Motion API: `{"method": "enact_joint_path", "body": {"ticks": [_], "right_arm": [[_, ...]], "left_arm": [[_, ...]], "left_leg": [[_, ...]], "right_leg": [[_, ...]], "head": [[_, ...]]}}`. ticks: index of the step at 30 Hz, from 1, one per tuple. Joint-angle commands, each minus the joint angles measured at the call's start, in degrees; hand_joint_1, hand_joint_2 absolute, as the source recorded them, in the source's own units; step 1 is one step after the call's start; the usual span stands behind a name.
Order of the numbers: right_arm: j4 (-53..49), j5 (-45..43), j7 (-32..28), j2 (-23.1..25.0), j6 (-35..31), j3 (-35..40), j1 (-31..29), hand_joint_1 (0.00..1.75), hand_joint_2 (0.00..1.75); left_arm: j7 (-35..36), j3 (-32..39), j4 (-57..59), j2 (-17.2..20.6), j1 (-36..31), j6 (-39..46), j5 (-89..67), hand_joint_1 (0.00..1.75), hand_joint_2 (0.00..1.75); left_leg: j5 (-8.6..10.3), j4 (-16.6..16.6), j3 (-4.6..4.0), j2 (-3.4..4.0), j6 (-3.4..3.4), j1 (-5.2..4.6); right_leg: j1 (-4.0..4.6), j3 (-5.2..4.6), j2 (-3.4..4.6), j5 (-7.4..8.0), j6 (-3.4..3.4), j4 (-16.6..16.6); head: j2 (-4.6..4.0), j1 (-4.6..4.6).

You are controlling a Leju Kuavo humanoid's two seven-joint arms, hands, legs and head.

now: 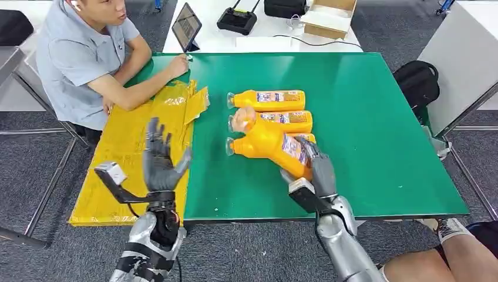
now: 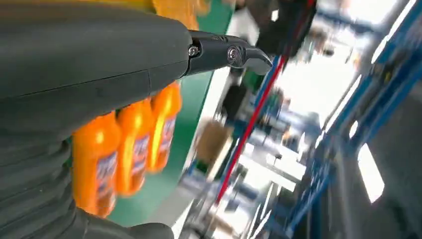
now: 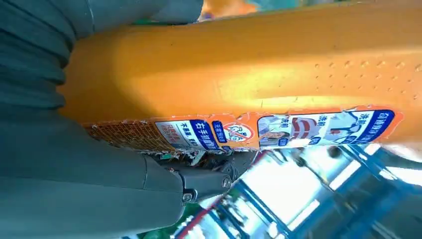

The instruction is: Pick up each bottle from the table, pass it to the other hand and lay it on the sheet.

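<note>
Three orange bottles with clear caps are on the green table (image 1: 364, 117). The far bottle (image 1: 270, 100) and the middle bottle (image 1: 276, 121) lie flat side by side. My right hand (image 1: 317, 167) grips a fourth bottle (image 1: 267, 145) at its base; that bottle (image 3: 249, 74) is tilted, cap pointing left. In the left wrist view the three bottles (image 2: 124, 149) stand in a row past my thumb. My left hand (image 1: 160, 160) is raised over the yellow sheet (image 1: 126, 153) with fingers spread, holding nothing.
A person in a grey shirt (image 1: 76, 59) sits at the table's far left corner, one hand (image 1: 176, 64) resting by the sheet's top edge. A tablet (image 1: 187, 26), a black controller (image 1: 236, 20) and a cardboard box (image 1: 329, 17) lie on the white table beyond. A black backpack (image 1: 417, 82) is at the right.
</note>
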Motion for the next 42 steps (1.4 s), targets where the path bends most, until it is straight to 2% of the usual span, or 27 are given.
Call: {"method": "enact_joint_path", "body": {"ticks": [1, 5, 8, 14, 20, 22, 27, 30, 39, 40, 42], "right_arm": [[0.97, -1.22, -1.4, 2.6, 1.06, 0.42, -5.14, 1.75, 1.75], [5.49, -3.46, -1.25, 2.64, 8.94, 3.36, -7.88, 1.62, 1.75], [9.09, -1.69, -1.32, 3.27, 10.93, 6.51, -9.47, 1.75, 1.75], [10.92, 0.46, -1.97, 4.68, 15.25, 11.67, -10.24, 1.75, 1.75], [11.14, 0.62, -1.93, 5.02, 15.57, 12.2, -10.11, 1.75, 1.75], [11.73, 2.6, -2.57, 4.55, 15.58, 15.17, -10.21, 1.75, 1.75], [11.32, 6.09, -4.45, 4.38, 13.44, 18.98, -10.22, 1.75, 1.75], [10.18, 7.64, -4.22, 4.46, 11.12, 20.02, -9.65, 1.75, 1.75], [11.82, 6.12, -3.7, 4.71, 12.22, 20.74, -9.81, 1.75, 1.75], [12.1, 6.02, -3.67, 4.76, 12.28, 20.75, -9.85, 1.75, 1.75], [12.52, 5.91, -3.85, 4.84, 12.04, 20.77, -9.85, 1.75, 1.75]], "left_arm": [[-1.55, -7.69, 7.46, 4.33, -3.13, -3.91, -3.59, 0.0, 1.75], [-3.15, -8.62, 3.07, 4.97, -1.53, -5.3, -9.75, 0.0, 1.75], [-3.15, -8.1, 1.34, 4.6, -0.67, -8.03, -11.17, 0.0, 1.75], [-3.15, -7.73, 0.18, 4.02, -0.36, -8.97, -11.89, 0.0, 1.75], [-3.15, -7.65, 0.53, 3.97, -0.45, -9.27, -11.72, 0.0, 1.75], [-2.62, -8.06, 7.09, 3.55, -2.64, -11.6, -10.97, 0.0, 1.75], [-1.75, -8.75, 11.92, 2.41, -5.04, -11.44, -10.79, 0.0, 1.75], [2.08, -8.73, 14.74, 1.89, -6.51, -10.49, -10.16, 0.0, 1.75], [2.22, -8.58, 16.56, 1.47, -7.44, -8.35, -8.59, 0.0, 1.75], [2.18, -8.58, 16.45, 1.49, -7.4, -8.22, -8.56, 0.31, 1.75], [2.18, -8.64, 16.3, 1.54, -7.36, -8.08, -8.57, 0.31, 1.75]], "left_leg": [[-0.03, -0.04, 0.13, 0.08, 0.03, -0.02], [-0.09, -0.01, 0.23, 0.16, 0.07, 0.0], [-0.09, -0.02, 0.16, 0.26, 0.05, 0.01], [-0.07, -0.03, 0.11, 0.13, 0.02, 0.0], [-0.06, -0.04, 0.12, 0.03, 0.04, 0.01], [-0.06, -0.03, 0.1, 0.06, 0.04, 0.01], [-0.03, -0.03, 0.08, -0.09, 0.04, 0.01], [-0.07, -0.02, 0.16, -0.07, 0.06, 0.02], [-0.03, -0.01, 0.06, -0.08, 0.05, 0.01], [-0.01, -0.02, 0.01, -0.09, 0.04, 0.0], [-0.04, -0.02, 0.08, -0.05, 0.05, 0.01]], "right_leg": [[0.01, 0.08, 0.03, -0.02, -0.14, 0.0], [0.04, 0.18, 0.07, -0.05, -0.2, 0.0], [0.05, 0.11, 0.2, 0.0, -0.18, -0.01], [0.04, 0.08, 0.11, -0.02, -0.15, 0.01], [0.04, 0.12, 0.0, -0.04, -0.14, -0.01], [0.04, 0.1, 0.04, -0.03, -0.13, -0.01], [0.04, 0.12, -0.11, -0.04, -0.14, -0.02], [0.07, 0.19, -0.13, -0.08, -0.2, -0.01], [0.04, 0.09, -0.12, -0.06, -0.13, 0.0], [0.02, 0.03, -0.11, -0.04, -0.1, 0.01], [0.04, 0.1, -0.09, -0.05, -0.14, 0.0]], "head": [[0.0, -0.02], [0.0, 0.0], [0.0, 0.0], [0.0, -0.02], [0.0, -0.02], [0.0, 0.0], [0.0, 0.02], [0.0, 0.0], [0.0, 0.0], [0.0, 0.0], [0.0, 0.0]]}}
